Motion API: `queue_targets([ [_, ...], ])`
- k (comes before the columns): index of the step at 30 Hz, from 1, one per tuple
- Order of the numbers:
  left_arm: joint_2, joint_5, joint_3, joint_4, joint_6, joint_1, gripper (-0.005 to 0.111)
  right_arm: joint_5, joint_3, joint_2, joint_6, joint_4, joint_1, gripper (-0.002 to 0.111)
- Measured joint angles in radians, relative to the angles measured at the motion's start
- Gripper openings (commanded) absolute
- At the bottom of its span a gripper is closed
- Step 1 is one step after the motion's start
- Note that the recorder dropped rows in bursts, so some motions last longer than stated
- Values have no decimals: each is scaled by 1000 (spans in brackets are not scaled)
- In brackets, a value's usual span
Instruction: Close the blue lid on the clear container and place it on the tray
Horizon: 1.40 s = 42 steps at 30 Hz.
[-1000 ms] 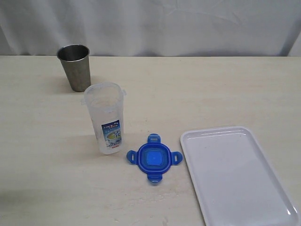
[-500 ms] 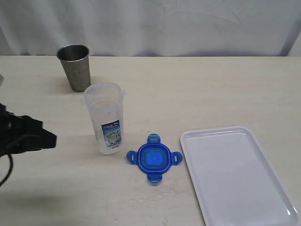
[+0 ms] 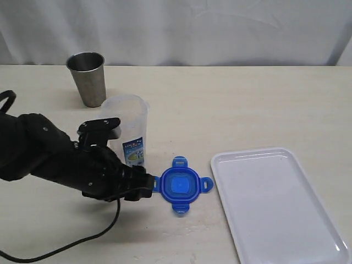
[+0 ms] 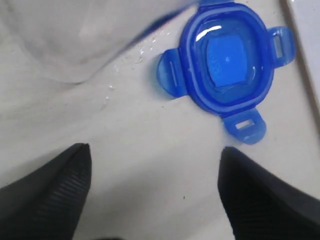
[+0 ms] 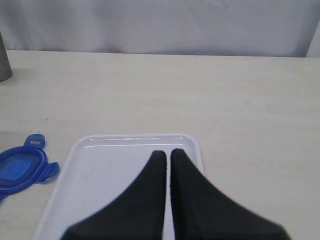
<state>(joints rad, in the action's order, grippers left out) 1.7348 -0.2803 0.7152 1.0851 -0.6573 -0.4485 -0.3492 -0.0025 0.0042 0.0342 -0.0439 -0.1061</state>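
None of the steps is done yet. At the near right corner of the table the tray (image 3: 280,203) is found, and the right gripper (image 5: 167,156) is seen before it, jaws pressed together on nothing. Left of the tray, the lid (image 3: 180,185) is laid flat on the table. The left gripper (image 4: 152,152) is held wide and empty, the lid just beyond its fingertips. Farther back the container (image 3: 132,118) is stood upright, uncovered; closing and placing are left.
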Motion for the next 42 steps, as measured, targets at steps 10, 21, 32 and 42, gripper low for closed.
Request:
queue_targets([
  [10, 120, 92, 47, 69, 2, -57, 67, 0, 0, 0, 0, 0, 0, 4],
  [21, 123, 128, 47, 75, 3, -62, 67, 0, 0, 0, 0, 0, 0, 4],
  [32, 107, 146, 20, 75, 3, -62, 67, 0, 0, 0, 0, 0, 0, 4],
  [42, 97, 169, -2, 75, -1, -62, 67, 0, 0, 0, 0, 0, 0, 4],
])
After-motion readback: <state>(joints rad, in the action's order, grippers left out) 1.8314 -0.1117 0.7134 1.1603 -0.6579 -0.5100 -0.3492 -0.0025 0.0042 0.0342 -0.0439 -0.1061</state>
